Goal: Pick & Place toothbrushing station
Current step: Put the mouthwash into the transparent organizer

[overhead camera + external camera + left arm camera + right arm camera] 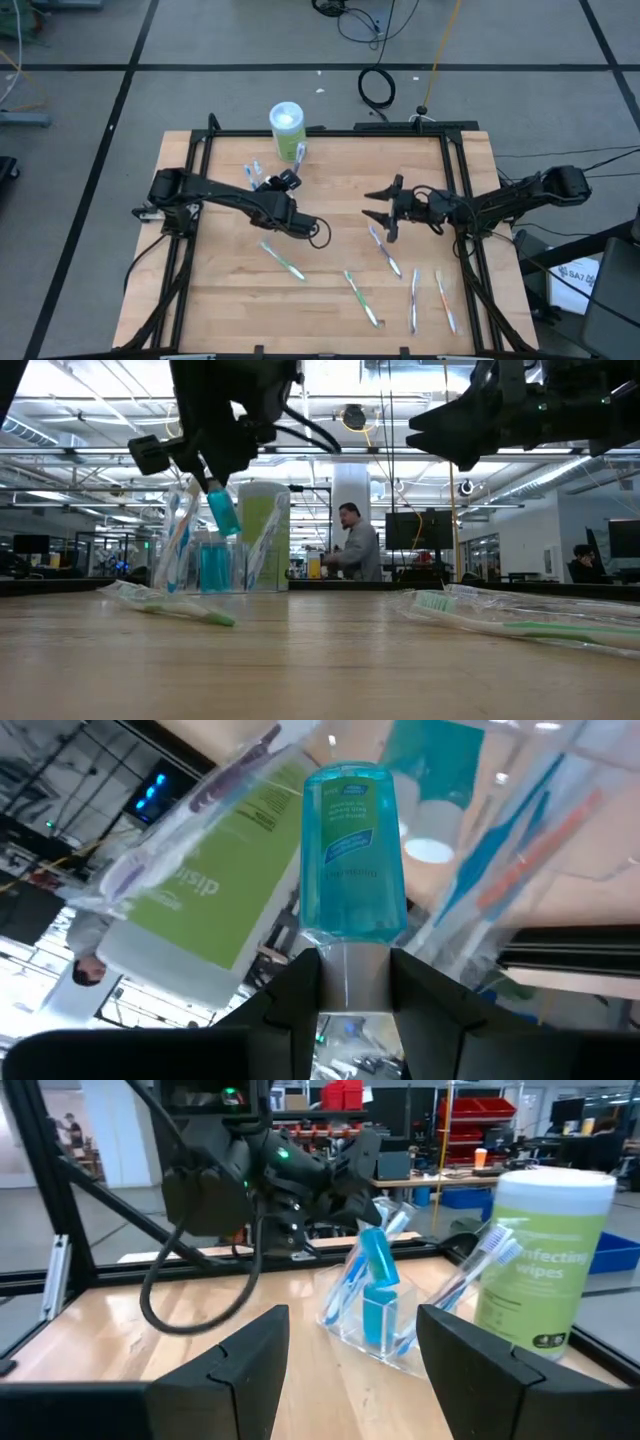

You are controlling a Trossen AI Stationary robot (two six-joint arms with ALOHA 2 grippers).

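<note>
High view: left gripper pinches a small bottle above the cup, right gripper hangs half open, five toothbrushes left.

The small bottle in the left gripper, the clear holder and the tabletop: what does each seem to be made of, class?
The small bottle, shut in the left gripper, looks like glossy translucent blue plastic with a printed label. The clear holder seems rigid transparent plastic, since its contents show through. The tabletop looks like pale wood planks with visible grain and seams.
</note>
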